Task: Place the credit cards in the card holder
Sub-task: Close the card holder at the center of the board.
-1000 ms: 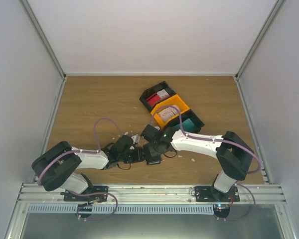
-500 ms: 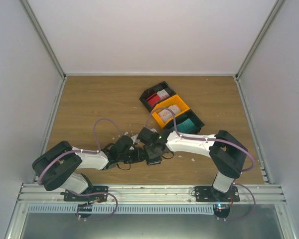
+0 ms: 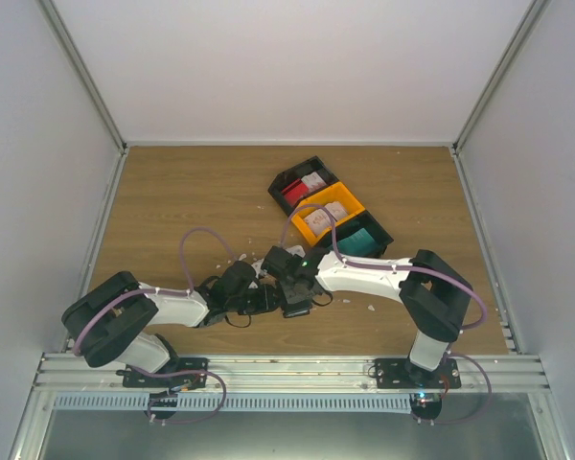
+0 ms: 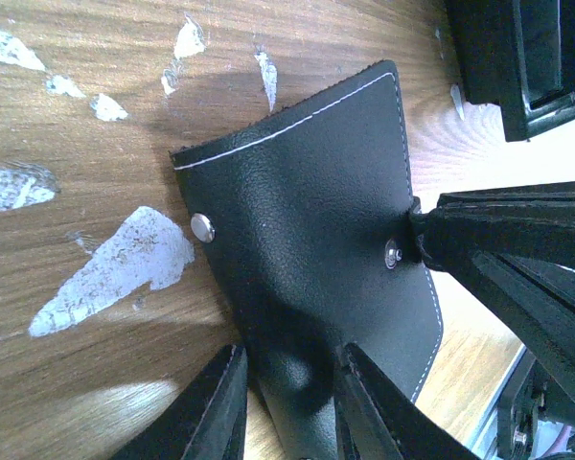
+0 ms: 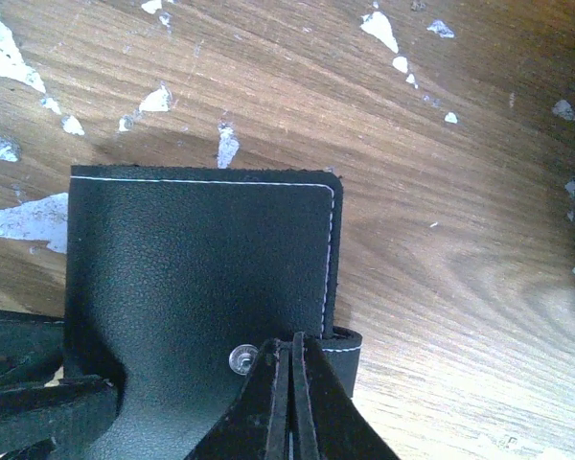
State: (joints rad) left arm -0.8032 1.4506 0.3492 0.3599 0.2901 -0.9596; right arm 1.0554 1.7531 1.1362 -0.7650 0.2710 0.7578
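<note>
The card holder [image 4: 307,220] is a black stitched wallet with two metal snaps, lying over the wood between both arms [image 3: 295,305]. My left gripper [image 4: 289,353] straddles its folded end, its fingers still part open. My right gripper [image 5: 290,337] is shut, its tips pinching the edge of the wallet flap [image 5: 201,268] beside a snap. The credit cards lie apart in the bins at the back right: red-and-white ones [image 3: 297,192], whitish ones [image 3: 332,212] and a teal one [image 3: 362,241].
Three joined bins, black [image 3: 289,175], yellow [image 3: 313,228] and black [image 3: 379,230], sit slantwise behind the right arm. White crumbs and scuffs [image 4: 115,268] dot the wooden table around the wallet. Grey walls close in the table on three sides.
The right arm has swung a little to the left, its gripper still at the wallet's edge. The left fingers have closed slightly around the folded end.
</note>
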